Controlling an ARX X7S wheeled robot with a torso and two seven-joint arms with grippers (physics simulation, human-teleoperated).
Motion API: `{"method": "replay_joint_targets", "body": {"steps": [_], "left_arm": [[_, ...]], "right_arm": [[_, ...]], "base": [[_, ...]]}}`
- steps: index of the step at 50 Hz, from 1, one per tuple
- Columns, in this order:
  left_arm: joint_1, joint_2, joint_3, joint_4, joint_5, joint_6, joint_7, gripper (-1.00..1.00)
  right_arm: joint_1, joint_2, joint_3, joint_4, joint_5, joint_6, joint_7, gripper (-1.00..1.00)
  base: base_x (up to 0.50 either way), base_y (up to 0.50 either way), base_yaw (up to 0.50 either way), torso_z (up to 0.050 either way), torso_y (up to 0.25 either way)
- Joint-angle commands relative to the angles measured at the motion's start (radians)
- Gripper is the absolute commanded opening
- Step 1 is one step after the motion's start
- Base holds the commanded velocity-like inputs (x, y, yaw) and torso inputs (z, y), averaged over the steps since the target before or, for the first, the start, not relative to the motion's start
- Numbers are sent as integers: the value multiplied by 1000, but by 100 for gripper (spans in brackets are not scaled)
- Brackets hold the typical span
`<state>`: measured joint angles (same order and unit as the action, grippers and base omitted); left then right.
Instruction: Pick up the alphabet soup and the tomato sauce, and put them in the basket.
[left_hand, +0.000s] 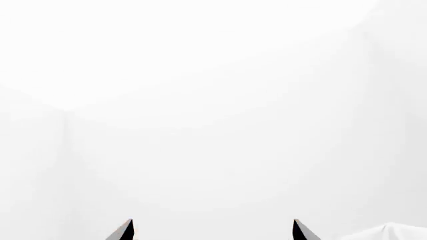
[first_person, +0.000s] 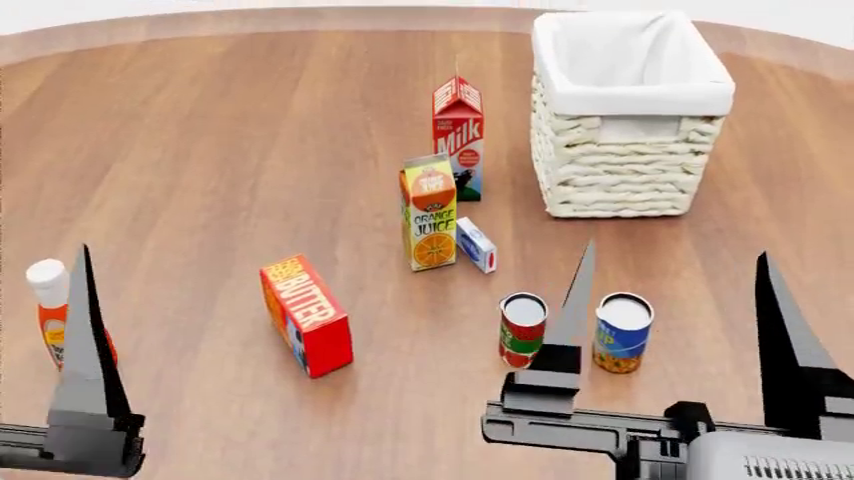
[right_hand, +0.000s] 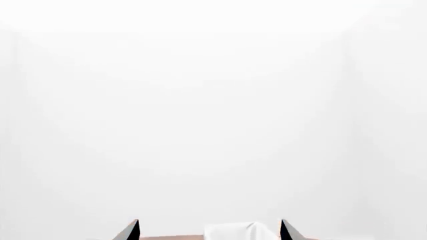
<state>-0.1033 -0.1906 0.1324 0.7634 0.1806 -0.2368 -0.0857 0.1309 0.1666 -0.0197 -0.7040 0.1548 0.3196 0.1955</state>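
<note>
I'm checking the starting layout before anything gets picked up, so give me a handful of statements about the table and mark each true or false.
1. The alphabet soup and the tomato sauce stand upright side by side. True.
2. The tomato sauce already sits in the basket. False: it stands on the table, and no can shows inside the basket.
3. The right pincer is open with nothing between its fingers. True.
4. The butter box touches the basket. False: it lies well apart, toward the robot's left.
5. The milk carton stands behind the orange juice carton. True.
</note>
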Motion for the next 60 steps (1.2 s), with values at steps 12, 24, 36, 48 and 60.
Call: {"method": "replay_joint_targets", "body": {"steps": [12, 24, 36, 48, 60], "left_arm": [[2, -19, 21, 95, 4, -5, -14, 100], [-2, -19, 16, 110, -20, -20, -18, 100], [-9, -15, 12, 123, -32, -46, -29, 100], [-7, -20, 20, 135, -28, -41, -41, 100], [-3, -28, 27, 129, -33, -34, -47, 100]], "right_arm": [[-16, 16, 5, -80, 25, 1, 23, 100], [-34, 21, 1, -77, 43, -43, 17, 100], [12, 39, 9, -123, 103, 53, 37, 100], [-22, 45, -9, -87, 86, -16, 39, 100], [-33, 57, -38, -74, 49, -38, 49, 100]], "base": [[0, 0, 0, 50, 0], [0, 0, 0, 50, 0], [0, -127, 0, 26, 0], [0, -412, 0, 0, 0], [0, -115, 0, 0, 0]]}}
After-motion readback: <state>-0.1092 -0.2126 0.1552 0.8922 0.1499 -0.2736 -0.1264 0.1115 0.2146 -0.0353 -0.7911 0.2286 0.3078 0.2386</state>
